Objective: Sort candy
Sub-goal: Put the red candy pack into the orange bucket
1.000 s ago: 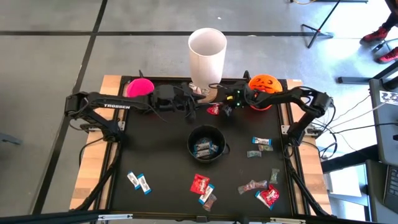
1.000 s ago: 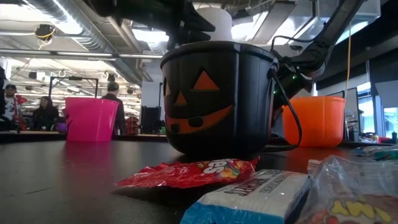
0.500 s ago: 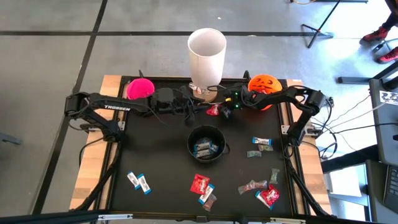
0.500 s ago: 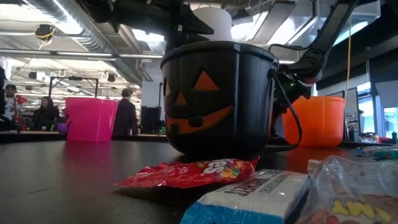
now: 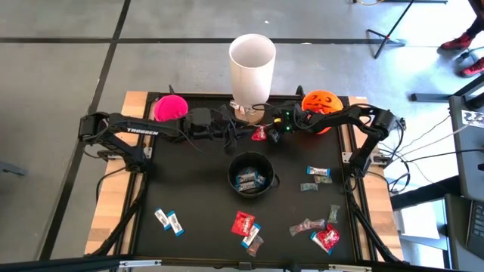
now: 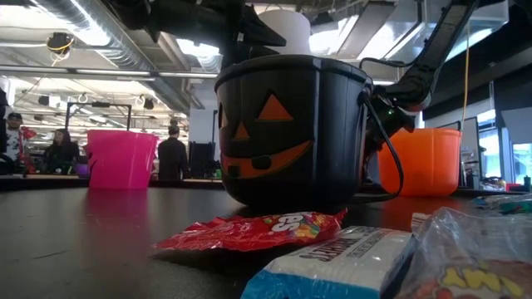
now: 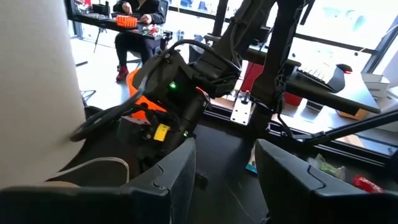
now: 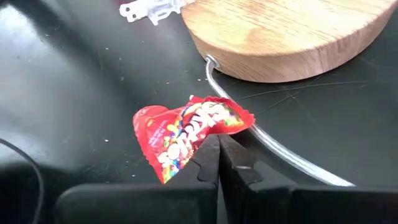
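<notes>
Candy lies across the black tabletop (image 5: 189, 189) in the high view: a red packet (image 5: 260, 133) near the far edge, just beside the right gripper (image 5: 271, 134), and other wrapped sweets toward the near edge and right side, among them a blue-and-white bar (image 5: 318, 174), a second red packet (image 5: 243, 222) and a third (image 5: 328, 238). A black pumpkin bucket (image 5: 250, 174) in the middle holds a few sweets. Along the far edge stand a pink cup (image 5: 169, 106), a tall white cylinder (image 5: 252, 64) and an orange pumpkin bucket (image 5: 320, 103). The left gripper (image 5: 240, 133) reaches in from the left, near the cylinder's base.

From table height, the black bucket fills the centre, with the pink cup and orange bucket behind it and sweets close to the lens. People stand in the room beyond.

The left wrist view shows the left gripper's fingers (image 7: 175, 168) parted with nothing between them, and the right arm's wrist ahead.

The right wrist view shows the right gripper's fingers (image 8: 208, 165) pressed together, pinching the edge of the red packet, which lies on the tabletop beside a round wooden base (image 8: 280, 34) and a clear cable (image 8: 273, 146).
</notes>
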Available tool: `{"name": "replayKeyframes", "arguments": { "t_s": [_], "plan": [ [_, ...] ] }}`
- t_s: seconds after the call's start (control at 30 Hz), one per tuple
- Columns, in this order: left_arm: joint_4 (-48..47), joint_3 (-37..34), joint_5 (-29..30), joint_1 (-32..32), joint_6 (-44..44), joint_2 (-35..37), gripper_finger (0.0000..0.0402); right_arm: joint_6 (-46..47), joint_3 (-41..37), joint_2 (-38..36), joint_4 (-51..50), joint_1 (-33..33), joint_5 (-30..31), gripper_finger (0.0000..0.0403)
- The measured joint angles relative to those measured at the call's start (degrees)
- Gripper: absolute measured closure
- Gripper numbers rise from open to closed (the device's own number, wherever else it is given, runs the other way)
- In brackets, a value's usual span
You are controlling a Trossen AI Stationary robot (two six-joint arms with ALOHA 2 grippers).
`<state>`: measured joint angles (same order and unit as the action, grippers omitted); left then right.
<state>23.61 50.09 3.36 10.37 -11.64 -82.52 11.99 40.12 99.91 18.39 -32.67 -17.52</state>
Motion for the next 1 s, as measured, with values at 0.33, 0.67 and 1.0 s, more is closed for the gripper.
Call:
{"name": "replayKeyframes", "arguments": {
  "t_s": [0.33,0.67,1.0],
  "plan": [
    [-0.5,0.0,0.2,-0.4,0.0,0.0,0.0246,1.6,0.0,0.0,-2.2,0.7,-1.9,0.0281],
    [-0.5,0.0,0.2,-0.4,0.0,0.0,0.0246,2.8,0.0,-0.1,-1.6,5.9,-1.9,0.0202],
    [-0.5,0.0,0.2,-0.4,-0.3,0.0,0.0246,4.3,0.0,2.9,0.4,7.1,5.8,0.0262]
  ]
}}
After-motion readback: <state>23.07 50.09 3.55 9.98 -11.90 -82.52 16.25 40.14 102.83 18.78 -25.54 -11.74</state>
